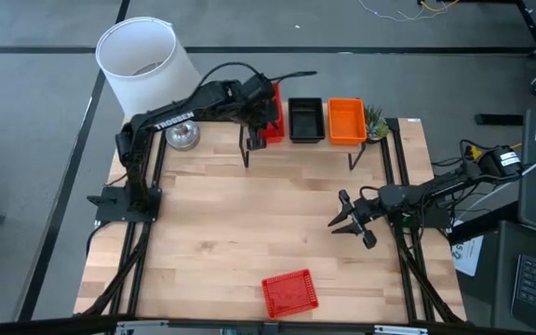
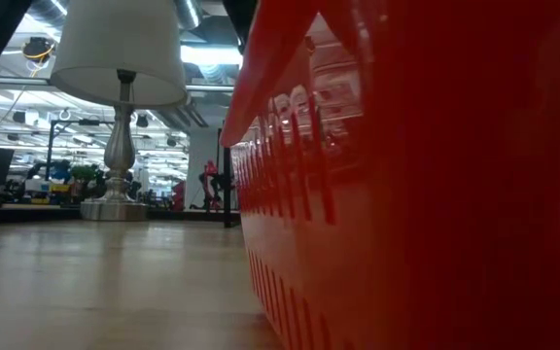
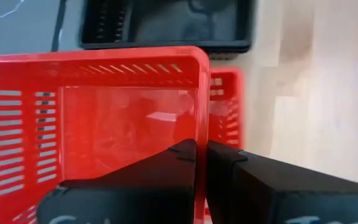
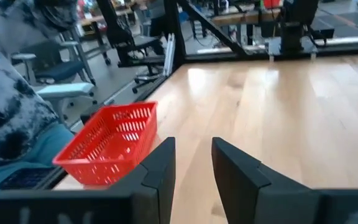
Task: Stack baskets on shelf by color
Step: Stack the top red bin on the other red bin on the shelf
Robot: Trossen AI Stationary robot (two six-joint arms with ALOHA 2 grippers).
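My left gripper (image 1: 264, 113) reaches over the left end of the shelf (image 1: 247, 149) at the table's far edge and is shut on a red basket (image 3: 104, 124). Below that basket sits a second red basket (image 3: 227, 106). A black basket (image 1: 305, 119) and an orange basket (image 1: 346, 121) stand side by side on the shelf to its right. Another red basket (image 1: 289, 293) lies on the table near the near edge, and fills the low view (image 2: 406, 194). My right gripper (image 1: 352, 221) hangs open over the table's right part, facing that basket (image 4: 107, 149). My left gripper holds the upper red basket by the top rim of one side wall (image 3: 201, 134). One finger (image 3: 166, 165) is inside the basket and the other (image 3: 241, 168) outside, coming down from above. The basket sits level over the second red basket; whether the two touch I cannot tell.
A lamp with a white shade (image 1: 142, 56) and a metal base (image 1: 182, 135) stands at the far left corner. A small plant (image 1: 375, 121) sits right of the orange basket. Bare wood (image 1: 249, 223) spans the table's middle. A person's patterned sleeve (image 4: 5, 118) shows beyond the near edge.
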